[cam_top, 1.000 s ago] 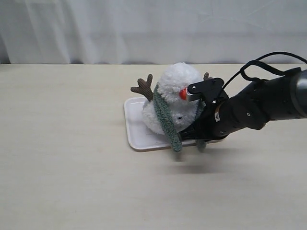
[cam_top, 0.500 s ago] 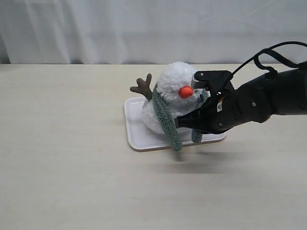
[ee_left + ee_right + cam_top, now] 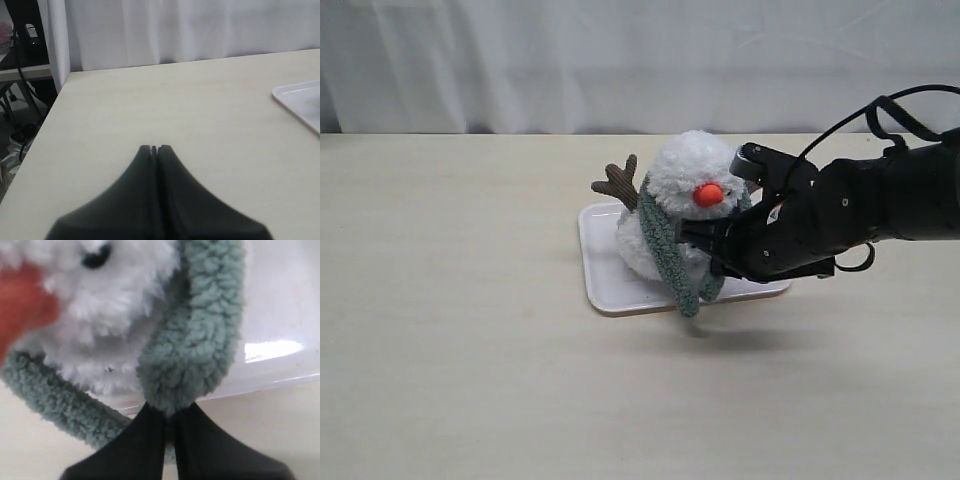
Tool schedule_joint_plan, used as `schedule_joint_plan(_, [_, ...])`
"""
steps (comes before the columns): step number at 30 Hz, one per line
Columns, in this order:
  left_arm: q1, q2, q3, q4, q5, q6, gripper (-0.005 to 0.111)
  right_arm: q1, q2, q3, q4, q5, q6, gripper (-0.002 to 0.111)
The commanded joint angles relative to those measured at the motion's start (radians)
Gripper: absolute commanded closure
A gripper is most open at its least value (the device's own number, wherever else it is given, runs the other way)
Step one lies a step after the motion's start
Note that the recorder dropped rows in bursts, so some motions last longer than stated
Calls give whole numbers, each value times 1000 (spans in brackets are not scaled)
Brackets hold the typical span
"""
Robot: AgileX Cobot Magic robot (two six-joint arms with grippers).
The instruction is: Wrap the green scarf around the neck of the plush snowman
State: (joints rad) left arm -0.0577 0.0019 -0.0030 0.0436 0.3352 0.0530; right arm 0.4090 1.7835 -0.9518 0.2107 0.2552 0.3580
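Observation:
The plush snowman (image 3: 680, 190) stands on a white tray (image 3: 605, 285), its orange nose (image 3: 708, 194) facing the front. The green scarf (image 3: 665, 250) hangs down its left side from the neck and down its right side. My right gripper (image 3: 718, 265) is in front of the snowman's body, shut on the scarf's other end (image 3: 192, 355). Close up, the right wrist view shows the snowman's white fur (image 3: 115, 300) and my right gripper (image 3: 169, 412) pinching the scarf. My left gripper (image 3: 155, 148) is shut and holds nothing, over bare table.
The tray's corner (image 3: 300, 97) shows in the left wrist view, far from the left gripper. A white curtain (image 3: 620, 60) hangs behind the table. The table's edge (image 3: 50, 115), with cables and furniture beyond it, lies beside the left gripper.
My right gripper has pulled the scarf end slightly toward the snowman's front, below the nose. The snowman has straightened slightly.

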Motion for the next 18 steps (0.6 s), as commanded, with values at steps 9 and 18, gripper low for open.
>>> schedule_joint_plan(9, [-3,-2,3,-2,-10,-2,107,0,32,-2,42,-25,-6,104])
schedule_joint_plan(18, [-3,-2,3,-2,-10,-2,107,0,62,-2,42,-60,-6,104])
